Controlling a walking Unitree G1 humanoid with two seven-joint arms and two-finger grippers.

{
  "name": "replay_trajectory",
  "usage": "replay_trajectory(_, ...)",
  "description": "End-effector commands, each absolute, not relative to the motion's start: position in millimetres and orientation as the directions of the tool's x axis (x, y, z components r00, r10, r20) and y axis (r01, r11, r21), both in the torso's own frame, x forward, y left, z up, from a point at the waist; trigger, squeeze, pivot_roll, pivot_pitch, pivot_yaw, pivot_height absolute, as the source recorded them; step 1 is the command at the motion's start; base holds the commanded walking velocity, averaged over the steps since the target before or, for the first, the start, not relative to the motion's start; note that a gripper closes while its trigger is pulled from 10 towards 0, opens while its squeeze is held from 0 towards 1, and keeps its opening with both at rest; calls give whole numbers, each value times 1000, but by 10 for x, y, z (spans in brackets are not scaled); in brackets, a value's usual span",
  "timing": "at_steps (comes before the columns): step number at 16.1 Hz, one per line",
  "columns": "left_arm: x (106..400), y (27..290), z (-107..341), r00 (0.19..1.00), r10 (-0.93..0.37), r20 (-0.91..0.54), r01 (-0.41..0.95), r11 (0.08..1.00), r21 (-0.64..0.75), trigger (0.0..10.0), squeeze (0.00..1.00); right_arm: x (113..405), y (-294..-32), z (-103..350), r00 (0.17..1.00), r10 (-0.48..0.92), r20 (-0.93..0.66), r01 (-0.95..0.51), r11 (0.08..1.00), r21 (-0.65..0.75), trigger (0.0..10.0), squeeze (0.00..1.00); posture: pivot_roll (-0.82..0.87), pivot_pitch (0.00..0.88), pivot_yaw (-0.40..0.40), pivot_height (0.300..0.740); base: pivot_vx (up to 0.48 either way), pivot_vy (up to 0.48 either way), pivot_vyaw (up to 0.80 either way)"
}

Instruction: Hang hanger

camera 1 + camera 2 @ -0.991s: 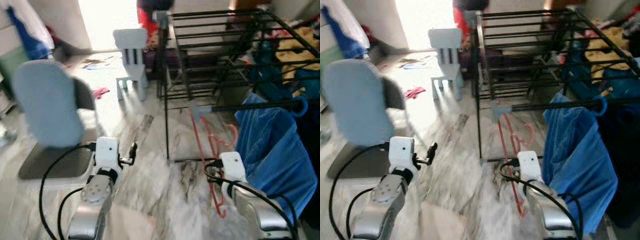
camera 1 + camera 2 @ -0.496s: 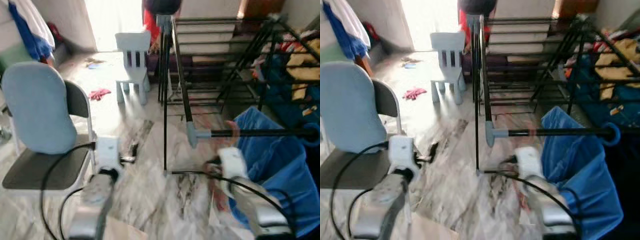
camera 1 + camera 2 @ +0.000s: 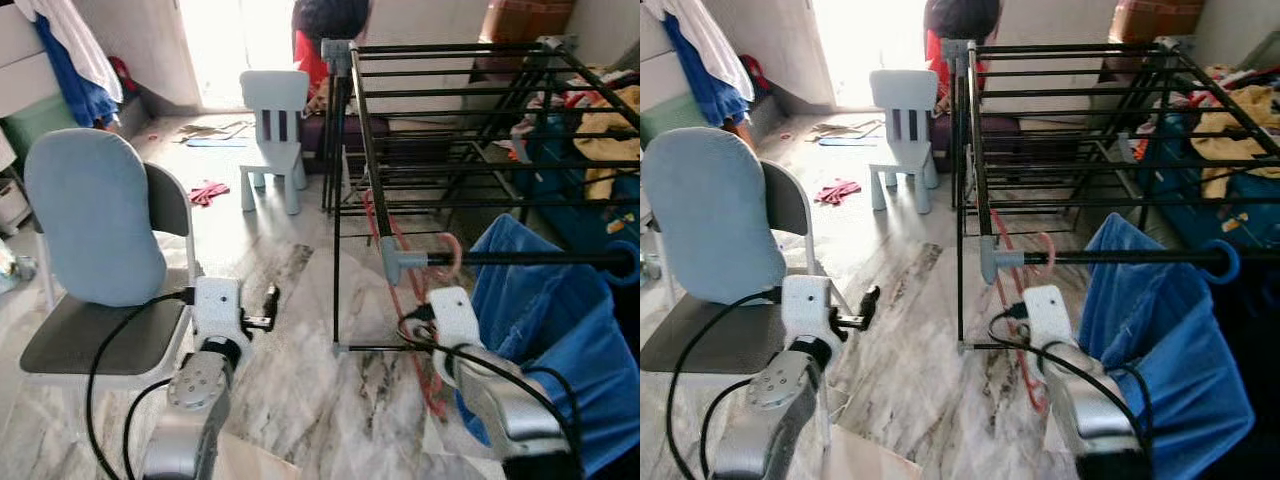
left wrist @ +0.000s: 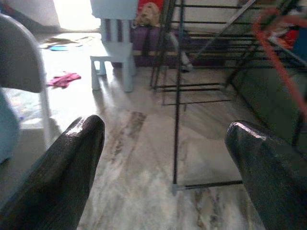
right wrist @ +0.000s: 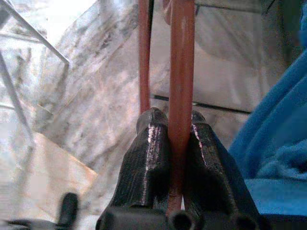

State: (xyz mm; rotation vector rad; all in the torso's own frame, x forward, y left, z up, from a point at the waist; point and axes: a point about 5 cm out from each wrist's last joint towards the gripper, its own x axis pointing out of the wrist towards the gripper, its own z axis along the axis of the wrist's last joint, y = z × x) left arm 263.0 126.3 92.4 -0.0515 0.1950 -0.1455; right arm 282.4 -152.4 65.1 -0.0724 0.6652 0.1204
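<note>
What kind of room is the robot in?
Probably a room in a home used for drying laundry. There is a black drying rack with blue cloth behind a bar, a child's chair, and a red hanger pinched in the right gripper.

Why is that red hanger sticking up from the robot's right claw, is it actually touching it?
Touching. The right wrist view shows the right gripper with both black fingers pressed against the red hanger bar.
</note>
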Motion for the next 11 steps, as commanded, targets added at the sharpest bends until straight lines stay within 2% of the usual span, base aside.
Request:
replay_trajectory(1,2636,1243,936,967,-167,-193,155,985,-71,10000,0,2908,-1553,700,783,48,-620,-75,997,-17,10000,0,-95,0,28,740,0,0,0)
replay_trajectory(2,2633,1238,936,966,-170,-195,158,985,-73,10000,0,2945,-1570,701,780,23,-626,-41,999,-14,10000,0,-95,0,28,740,0,0,0)
replay_trajectory(4,2628,1235,932,964,-172,-200,160,984,-77,10000,0,2996,-1520,713,775,56,-629,-66,998,8,10000,0,-91,0,27,740,0,0,0)
replay_trajectory(8,2616,1194,919,958,-193,-211,178,980,-90,10000,0,2942,-1457,466,675,45,-737,-86,996,-18,10000,0,-84,0,17,740,0,0,0)
replay_trajectory(11,2607,1191,911,957,-192,-218,175,980,-96,10000,0,2913,-1454,418,670,57,-740,-98,995,-13,10000,0,-83,0,15,740,0,0,0)
